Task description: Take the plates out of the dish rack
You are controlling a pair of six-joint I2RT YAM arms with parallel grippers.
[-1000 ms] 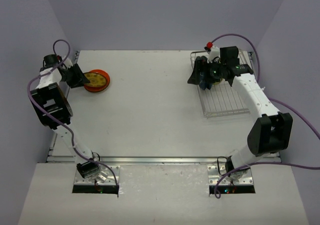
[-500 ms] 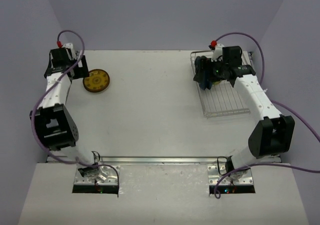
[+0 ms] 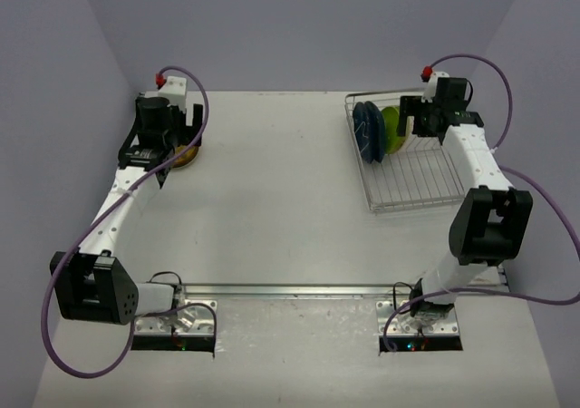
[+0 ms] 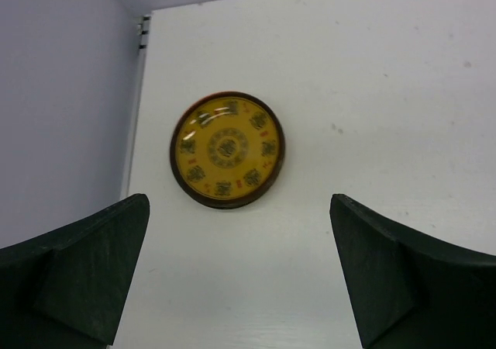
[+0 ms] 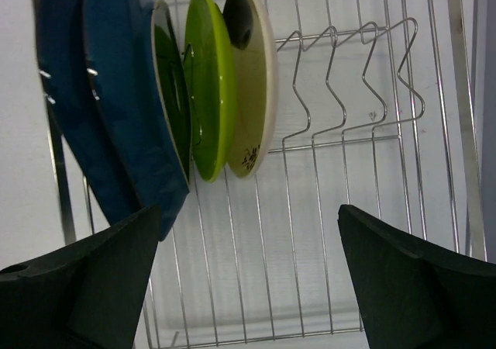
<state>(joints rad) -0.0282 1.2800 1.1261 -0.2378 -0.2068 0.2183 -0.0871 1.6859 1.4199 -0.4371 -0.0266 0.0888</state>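
Overhead, the left arm covers most of the yellow plate [image 3: 188, 157]. The left wrist view shows it whole [image 4: 227, 150], flat on the worktop [image 4: 387, 93] near the far-left corner, with the left fingers [image 4: 85, 271] spread wide and empty. The right wrist view shows the right fingers [image 5: 85, 279] wide apart, holding nothing. Beyond them, blue plates [image 5: 116, 93] and a lime green plate [image 5: 209, 85] stand upright in the dish rack [image 5: 341, 139].

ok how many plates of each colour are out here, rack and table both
dark blue plates: 2, in the dish rack
green plates: 2, in the rack, one shadowed
cream plate with a black patch: 1, in the rack
yellow plate with a dark rim: 1, flat on the table
orange-red plate: 1, under the yellow one
total: 7
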